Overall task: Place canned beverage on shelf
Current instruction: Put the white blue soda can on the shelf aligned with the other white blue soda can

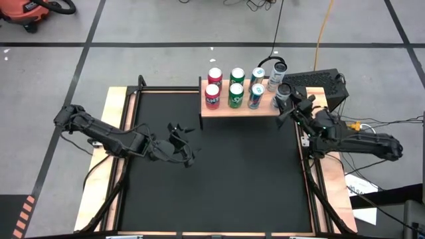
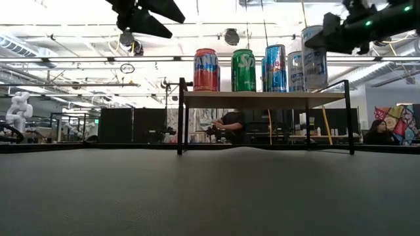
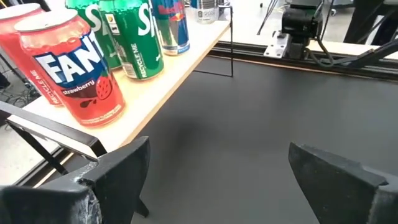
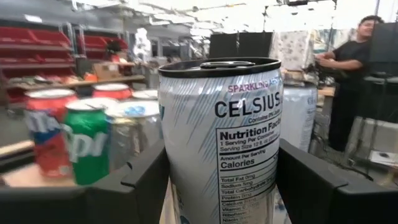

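The shelf [image 1: 226, 110] is a light-wood plank on thin black legs at the far edge of the black mat [image 1: 219, 179]. Several upright cans stand on it: red Fanta [image 1: 212, 97], green Sprite [image 1: 235, 95], blue Red Bull [image 1: 255, 97], and a white can [image 1: 275, 77] at the back right. My right gripper [image 1: 287, 99] is shut on a white Celsius can [image 4: 217, 143] at the shelf's right end [image 2: 315, 58]. My left gripper [image 1: 182, 143] is open and empty above the mat, in front of the shelf's left end, also seen in the left wrist view [image 3: 224, 180]. My right gripper pinches the Celsius can's round side wall [image 4: 174, 180] between its two fingers [image 4: 146, 183], a little below the top rim. The fingers come level from the table's right side. The can stands upright, its base at the shelf top [image 2: 316, 88]; I cannot tell whether it rests there.
Wooden side rails [image 1: 123, 133] frame the mat. A black device [image 1: 319, 82], headphones [image 1: 272, 64] and cables lie beyond the shelf's right end. People are in the room behind [image 2: 230, 124], one in the right wrist view [image 4: 357, 62]. Bare mat lies in front of the shelf.
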You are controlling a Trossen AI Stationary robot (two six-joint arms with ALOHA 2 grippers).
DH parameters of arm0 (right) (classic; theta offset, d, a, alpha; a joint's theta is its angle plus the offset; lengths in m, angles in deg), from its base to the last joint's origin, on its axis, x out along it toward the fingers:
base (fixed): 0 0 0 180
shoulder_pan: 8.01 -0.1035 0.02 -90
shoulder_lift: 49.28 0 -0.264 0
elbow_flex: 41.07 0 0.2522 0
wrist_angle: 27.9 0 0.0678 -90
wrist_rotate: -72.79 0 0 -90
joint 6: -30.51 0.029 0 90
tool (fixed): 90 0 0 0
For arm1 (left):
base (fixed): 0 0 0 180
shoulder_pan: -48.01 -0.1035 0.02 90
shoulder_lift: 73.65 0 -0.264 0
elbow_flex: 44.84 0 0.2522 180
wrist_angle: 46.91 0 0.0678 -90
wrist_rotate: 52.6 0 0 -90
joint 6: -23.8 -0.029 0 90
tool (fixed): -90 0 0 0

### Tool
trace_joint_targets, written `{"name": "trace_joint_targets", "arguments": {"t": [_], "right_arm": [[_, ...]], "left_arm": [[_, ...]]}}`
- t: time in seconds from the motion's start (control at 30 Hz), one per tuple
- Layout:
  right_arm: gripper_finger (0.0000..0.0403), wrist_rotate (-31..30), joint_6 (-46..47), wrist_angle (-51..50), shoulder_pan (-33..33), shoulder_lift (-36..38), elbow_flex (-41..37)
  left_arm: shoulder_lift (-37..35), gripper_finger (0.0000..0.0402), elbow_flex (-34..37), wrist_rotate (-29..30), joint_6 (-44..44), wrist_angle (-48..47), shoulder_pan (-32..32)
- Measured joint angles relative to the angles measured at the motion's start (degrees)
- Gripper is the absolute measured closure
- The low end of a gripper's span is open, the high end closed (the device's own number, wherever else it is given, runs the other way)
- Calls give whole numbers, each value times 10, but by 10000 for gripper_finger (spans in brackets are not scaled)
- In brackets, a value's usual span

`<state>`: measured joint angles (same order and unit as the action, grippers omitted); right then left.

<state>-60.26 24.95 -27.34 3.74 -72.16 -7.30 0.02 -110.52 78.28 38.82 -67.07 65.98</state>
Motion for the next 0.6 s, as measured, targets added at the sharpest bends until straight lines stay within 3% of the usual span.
{"name": "trace_joint_targets", "arguments": {"t": [0.33,0.6], "right_arm": [[162,83,31,9,99,-50,0],[118,116,64,2,142,-57,0]], "left_arm": [[0,20,0,-18,-9,-6,-3],[0,20,0,-18,-5,-19,-3]]}}
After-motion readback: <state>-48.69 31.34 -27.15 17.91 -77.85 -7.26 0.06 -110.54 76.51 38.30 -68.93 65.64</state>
